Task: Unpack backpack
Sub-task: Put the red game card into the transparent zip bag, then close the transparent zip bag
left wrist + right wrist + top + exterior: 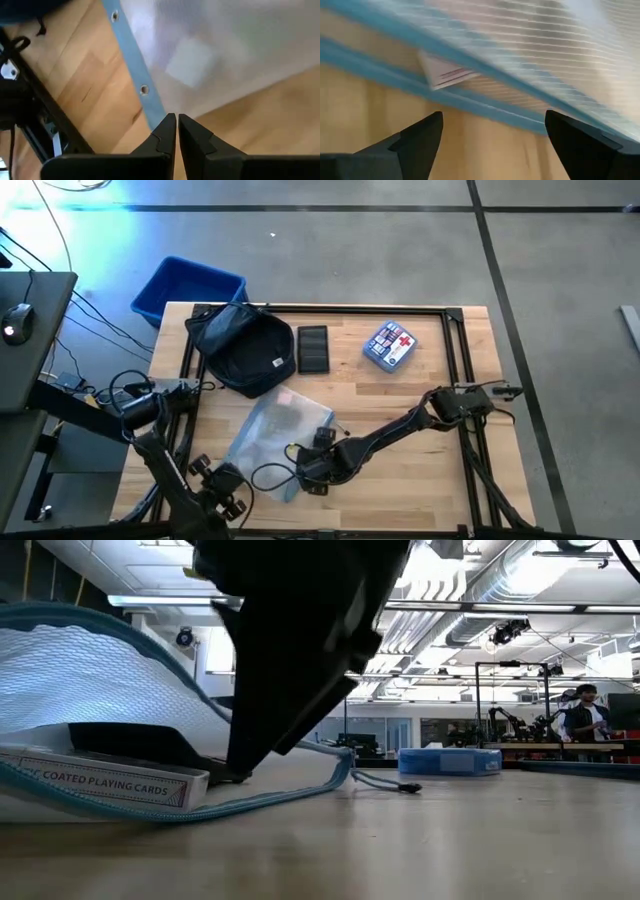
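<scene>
Working on a translucent mesh pouch (275,435) edged in light blue, both arms are gathered at the lower middle of the high view, while the backpack (243,348) lies apart from them in the upper left part of the worktop (420,490), dark and slumped, with a bright-blue bin (185,288) beyond its corner. Right of the backpack sit a flat black case (313,349) and a blue first-aid pouch (389,345). The left gripper (177,124) has its fingers pressed together at the blue trim of the mesh pouch; whether the trim is pinched between them I cannot tell. The right gripper (490,135) hangs just over the pouch's other edge with its fingers spread wide and nothing between them. The low view shows a box of playing cards (100,783) inside the pouch. The step in hand looks like dealing with this pouch, probably steadying it to get at its contents. The next move would call for the right fingers to settle onto the zip or rim and pull against the left side without dragging the pouch.
</scene>
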